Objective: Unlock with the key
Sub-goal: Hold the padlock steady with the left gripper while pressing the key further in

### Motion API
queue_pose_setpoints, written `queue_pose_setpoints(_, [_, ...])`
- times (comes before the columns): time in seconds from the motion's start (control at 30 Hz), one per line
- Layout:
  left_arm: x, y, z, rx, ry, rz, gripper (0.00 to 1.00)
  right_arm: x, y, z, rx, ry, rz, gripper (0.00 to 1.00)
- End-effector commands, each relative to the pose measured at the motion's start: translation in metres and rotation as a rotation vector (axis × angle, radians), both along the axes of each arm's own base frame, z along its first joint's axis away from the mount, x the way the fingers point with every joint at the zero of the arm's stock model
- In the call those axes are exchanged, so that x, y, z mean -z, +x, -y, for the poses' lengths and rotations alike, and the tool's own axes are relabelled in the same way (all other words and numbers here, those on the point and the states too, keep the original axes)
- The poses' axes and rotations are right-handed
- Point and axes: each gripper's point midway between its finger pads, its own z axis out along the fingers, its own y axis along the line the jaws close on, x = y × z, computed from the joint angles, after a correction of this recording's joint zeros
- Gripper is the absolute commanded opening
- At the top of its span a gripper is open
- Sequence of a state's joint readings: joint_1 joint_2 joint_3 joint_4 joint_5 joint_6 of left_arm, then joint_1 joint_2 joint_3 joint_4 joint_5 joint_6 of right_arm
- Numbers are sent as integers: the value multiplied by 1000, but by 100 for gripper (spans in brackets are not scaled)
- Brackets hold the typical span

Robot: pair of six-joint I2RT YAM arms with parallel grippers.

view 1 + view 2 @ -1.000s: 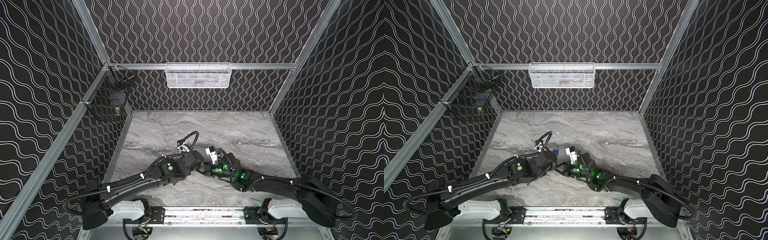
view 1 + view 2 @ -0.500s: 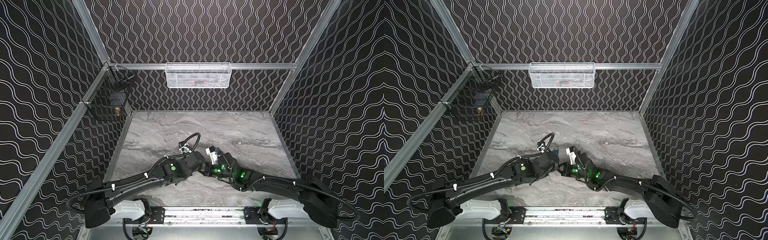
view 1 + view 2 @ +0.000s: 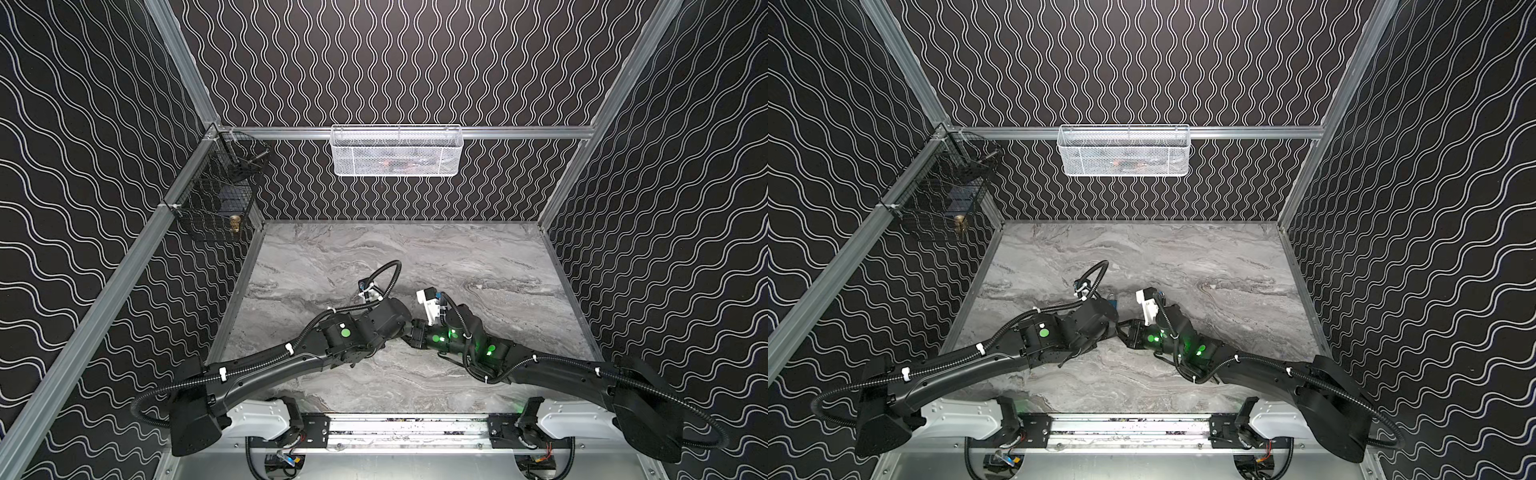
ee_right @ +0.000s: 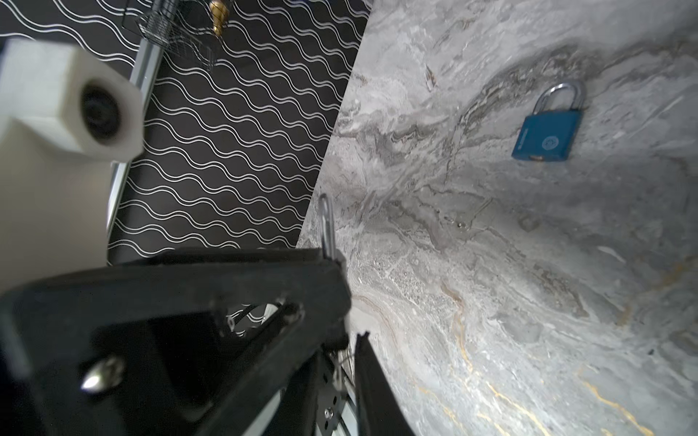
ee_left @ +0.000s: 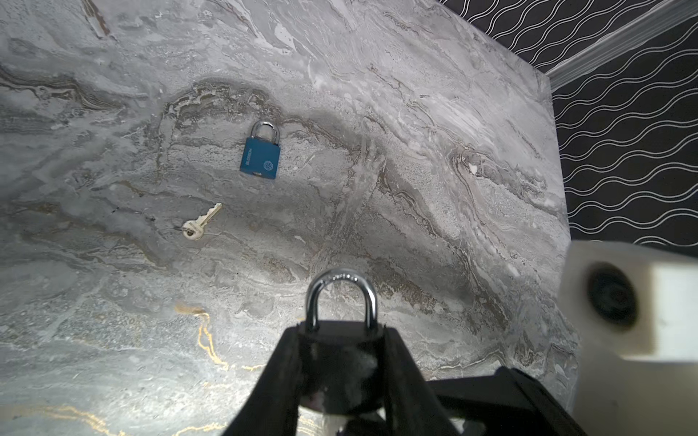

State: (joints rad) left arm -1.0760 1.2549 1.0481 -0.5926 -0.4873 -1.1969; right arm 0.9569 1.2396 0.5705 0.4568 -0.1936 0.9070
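Black padlock is the thing to open. The left gripper has its two jaws squeezed tight on the lock's flat sides, and the silver loop sticks out free past the tips. Take 12 o'clock as the back wall in both top views. The grippers meet a little toward 6 o'clock from the middle of the table. The right gripper is just beside the lock, at about 3 o'clock from it. I cannot tell if its jaws are apart or together, or if they hold anything. A blue padlock lies flat at about 12 o'clock from the grippers, and a small silver key lies flat near it, at about 7 o'clock from the blue one. I think the black lock is hard metal, heavy for its size and smooth, so it could slip or spin when a key turns. Holding the flat sides is the good way, and the keyhole end and the loop must stay free. The key looks thin, light and stiff. It lies flat, so it may be tricky to lift. Hold its round head and leave the teeth bare.
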Motion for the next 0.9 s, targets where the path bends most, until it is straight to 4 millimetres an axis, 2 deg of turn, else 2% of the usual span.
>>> queue_pose_setpoints(0.0, [-9,9,-2,-27,-2,46,13,-16,-1,1,-6,49,66,27])
queue_pose_setpoints(0.23, [-18,16,-1,-48,-8,80,13,-17,-12,9,-31,52,92,37])
queue_pose_setpoints(0.37, [-20,17,-3,-60,-19,96,13,-27,-18,16,-28,114,101,42])
queue_pose_setpoints(0.5, [-23,18,-5,-69,-26,108,13,-28,-15,25,32,147,58,42])
queue_pose_setpoints(0.6, [-25,19,-5,-75,-35,112,13,-29,-9,27,88,202,37,38])
queue_pose_setpoints(0.87, [-30,21,1,-61,-40,119,12,-40,-3,13,153,232,51,30])
